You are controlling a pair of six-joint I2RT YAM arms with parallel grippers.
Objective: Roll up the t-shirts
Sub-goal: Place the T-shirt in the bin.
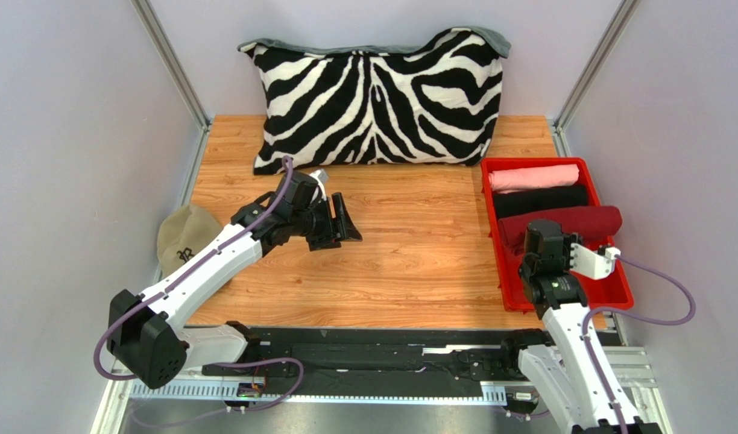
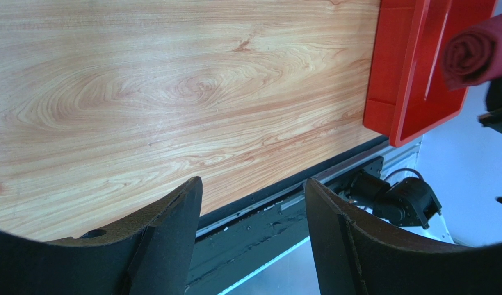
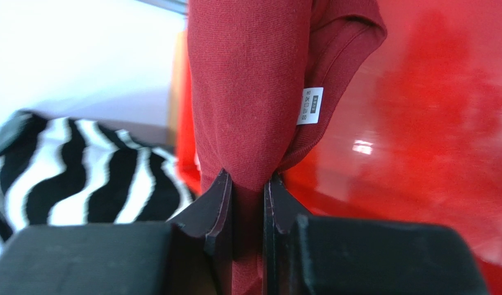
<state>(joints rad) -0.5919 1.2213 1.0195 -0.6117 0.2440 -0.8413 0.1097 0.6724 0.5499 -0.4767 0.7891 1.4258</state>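
Maroon t-shirt [image 3: 247, 92]: soft knit roll, right jaws clamping.

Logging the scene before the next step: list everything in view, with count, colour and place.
pink t-shirt: 1, pink, rolled, tray's far end
black t-shirt: 1, black, rolled, beside the pink one
maroon t-shirt: 1, dark red, rolled, nearer part of tray
tray: 1, bright red, table's right side
pillow: 1, zebra-striped, table's back
cap: 1, beige, table's left edge
table: 1, light wood
left gripper: black, open, over bare table
right gripper: black, shut on maroon t-shirt
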